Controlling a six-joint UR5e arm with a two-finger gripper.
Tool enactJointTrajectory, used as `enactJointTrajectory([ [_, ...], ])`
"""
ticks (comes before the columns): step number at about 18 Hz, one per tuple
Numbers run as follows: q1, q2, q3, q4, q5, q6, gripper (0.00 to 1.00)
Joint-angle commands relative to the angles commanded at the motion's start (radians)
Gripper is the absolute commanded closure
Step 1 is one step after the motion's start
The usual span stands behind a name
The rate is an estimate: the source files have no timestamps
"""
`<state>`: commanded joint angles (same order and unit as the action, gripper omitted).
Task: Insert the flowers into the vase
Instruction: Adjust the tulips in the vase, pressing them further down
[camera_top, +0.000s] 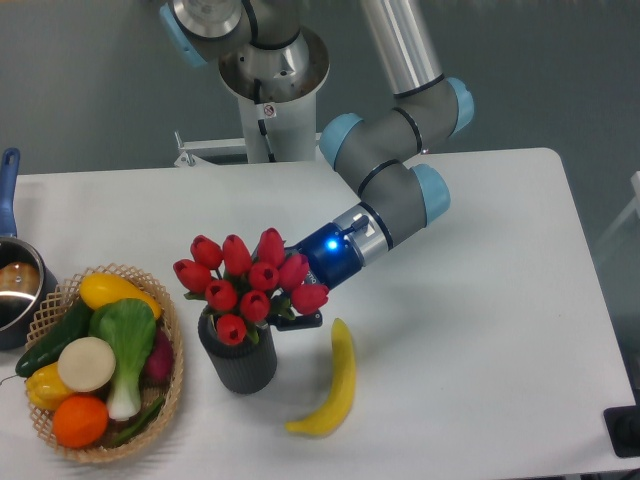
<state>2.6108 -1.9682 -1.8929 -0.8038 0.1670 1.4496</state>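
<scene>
On the white table (480, 300), a woven basket (172, 352) of vegetables sits at the left. Just beside it stands the vase (240, 362), with the flowers (250, 285) sitting in its mouth, leaning a bit. If the bunch gets pushed sideways, the small vase may tip toward the banana (335, 385). The gripper (298, 320) is mostly hidden behind the tulips. I cannot tell if its jaws pinch the stems or are spread.

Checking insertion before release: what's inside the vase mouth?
The flowers cover the vase mouth; leaves reach its rim. Stems inside and the gripper fingers are hidden.
</scene>
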Motion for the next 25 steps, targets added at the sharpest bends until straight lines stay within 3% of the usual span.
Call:
enactJointTrajectory([
  [7, 0.003, 0.046, -0.026, -0.003, 0.034, -0.011, 0.66],
  [22, -0.011, 0.031, -0.026, 0.002, 0.083, -0.005, 0.65],
  [25, -0.011, 0.029, -0.026, 0.003, 0.083, -0.005, 0.61],
])
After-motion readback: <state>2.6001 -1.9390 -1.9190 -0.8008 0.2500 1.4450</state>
